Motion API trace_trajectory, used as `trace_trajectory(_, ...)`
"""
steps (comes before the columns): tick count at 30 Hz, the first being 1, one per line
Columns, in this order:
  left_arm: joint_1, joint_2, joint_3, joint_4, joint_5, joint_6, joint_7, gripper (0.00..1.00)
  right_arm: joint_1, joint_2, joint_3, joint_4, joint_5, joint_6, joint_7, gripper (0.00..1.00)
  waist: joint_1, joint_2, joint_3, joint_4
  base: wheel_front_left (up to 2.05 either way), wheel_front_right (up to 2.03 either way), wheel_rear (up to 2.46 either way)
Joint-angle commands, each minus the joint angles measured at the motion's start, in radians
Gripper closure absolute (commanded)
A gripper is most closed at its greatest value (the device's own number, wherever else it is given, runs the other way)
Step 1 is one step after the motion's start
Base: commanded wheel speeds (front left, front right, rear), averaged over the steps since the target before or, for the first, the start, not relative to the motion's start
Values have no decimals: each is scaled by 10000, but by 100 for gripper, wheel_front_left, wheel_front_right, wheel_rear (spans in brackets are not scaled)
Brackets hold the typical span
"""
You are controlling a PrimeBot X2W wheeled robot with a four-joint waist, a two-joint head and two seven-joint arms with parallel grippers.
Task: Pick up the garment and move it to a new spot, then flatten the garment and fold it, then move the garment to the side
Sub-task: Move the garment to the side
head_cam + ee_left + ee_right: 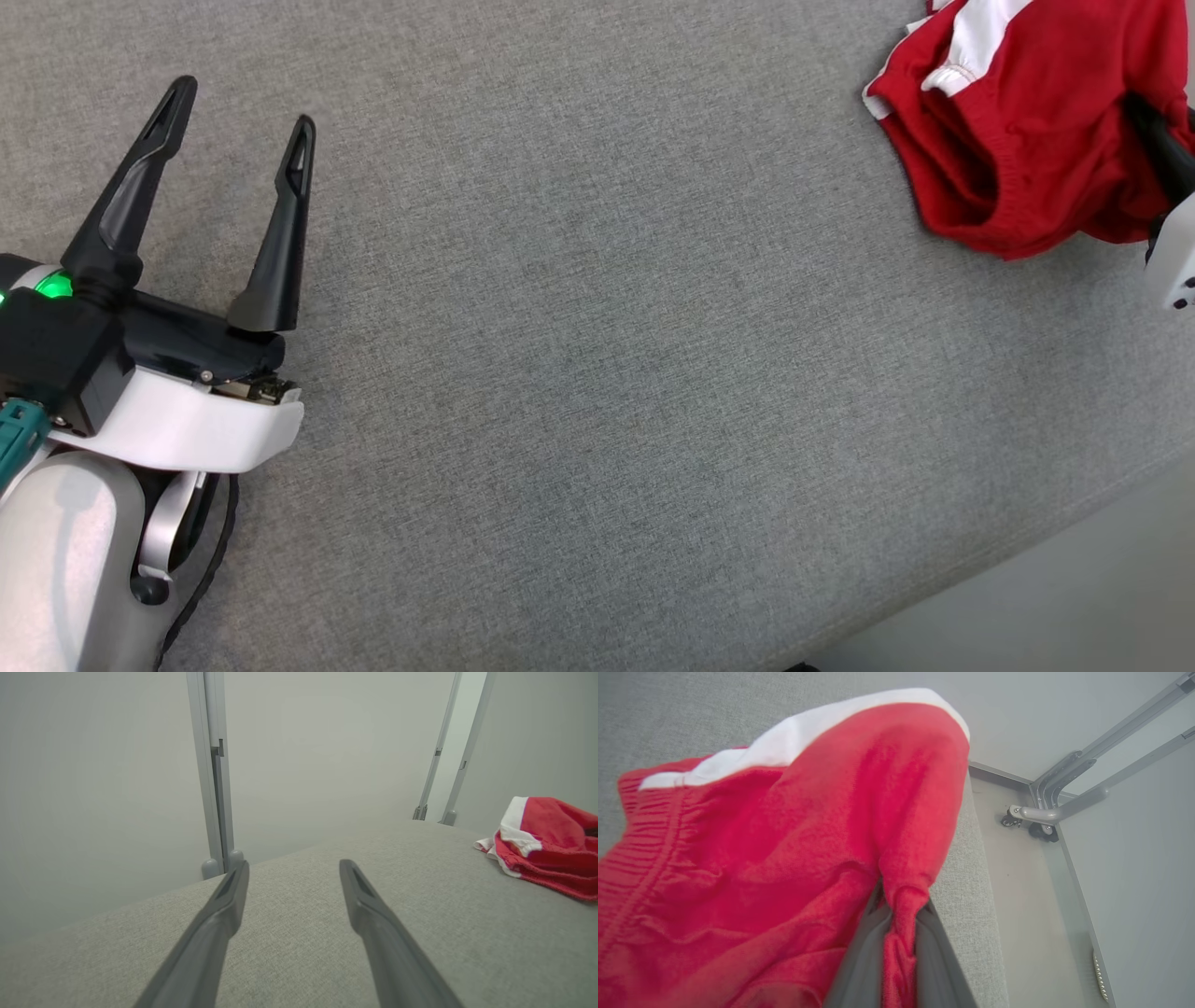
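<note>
Currently the garment sits at the far right of the grey tabletop, close to its right edge and well apart from the left gripper. It is red with white trim and a gathered waistband, bunched rather than flat.

Right gripper: pressed together on a fold of the garment. In the right wrist view a red ridge of cloth runs between the two dark fingers and the rest of the fabric billows up and to the left of them. In the head view one dark finger is partly buried in the red cloth at the frame's right edge, with the white wrist housing just below it.

Left gripper: spread wide and pinching nothing. Its fingers point up the head view at the upper left, over bare tabletop. The left wrist view confirms the gap between the fingers (grey fabric shows plainly through it).

In the left wrist view the garment lies at the right, its lower edge resting on the tabletop and the white trim on top.

Surroundings: pale floor lies beyond the tabletop's edge. Grey metal posts stand behind the tabletop against a plain wall. A frame foot with a caster stands on the floor.
</note>
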Motion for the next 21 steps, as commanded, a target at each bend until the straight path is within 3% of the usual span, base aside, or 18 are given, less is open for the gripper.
trace_trajectory(1,-153,25,18,-2,21,-51,-49,0,-119,31,-55,165,65,0,-87,100,0,0,48,36,0,0,0)
trace_trajectory(3,-160,30,10,34,3,-38,-68,0,-191,179,-112,441,184,0,-178,39,0,0,91,59,0,0,0)
trace_trajectory(4,-159,32,10,57,-8,-27,-85,0,-211,235,-161,591,241,0,-232,0,0,0,101,62,0,0,0)
trace_trajectory(14,89,-17,-47,341,-98,79,-204,0,196,735,-1125,1815,236,0,-1678,0,0,0,-320,-20,0,0,0)
trace_trajectory(21,429,-132,58,630,-295,297,-407,0,1188,1226,-2849,1336,125,0,-2300,0,0,0,-1021,53,0,0,0)
